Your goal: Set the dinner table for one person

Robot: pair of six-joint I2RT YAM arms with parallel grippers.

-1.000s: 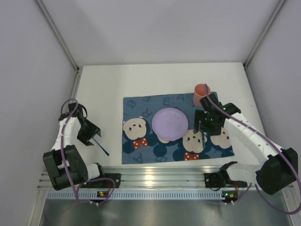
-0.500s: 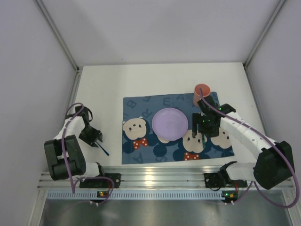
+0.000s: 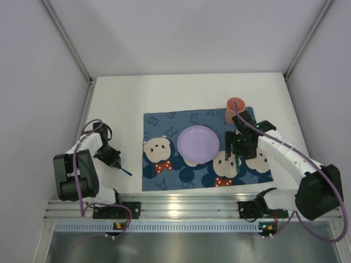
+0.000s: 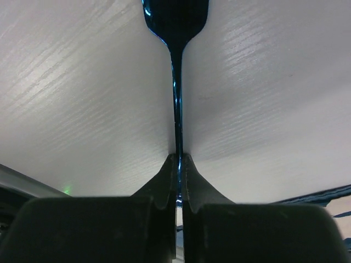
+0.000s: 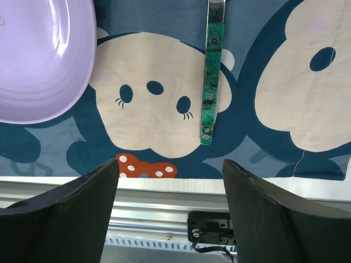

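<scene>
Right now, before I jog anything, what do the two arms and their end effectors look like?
Both the left arm and right arm have white links with black joints and a purple cable looping along each. The left end effector and right end effector have matte black, wedge-shaped fingers.

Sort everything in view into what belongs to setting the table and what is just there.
Belongs to the job:
dinner table
cartoon placemat
purple plate
orange cup
green-handled utensil, lying on the placemat
blue utensil, clamped in the left gripper

Just there:
aluminium rail
white enclosure walls
</scene>
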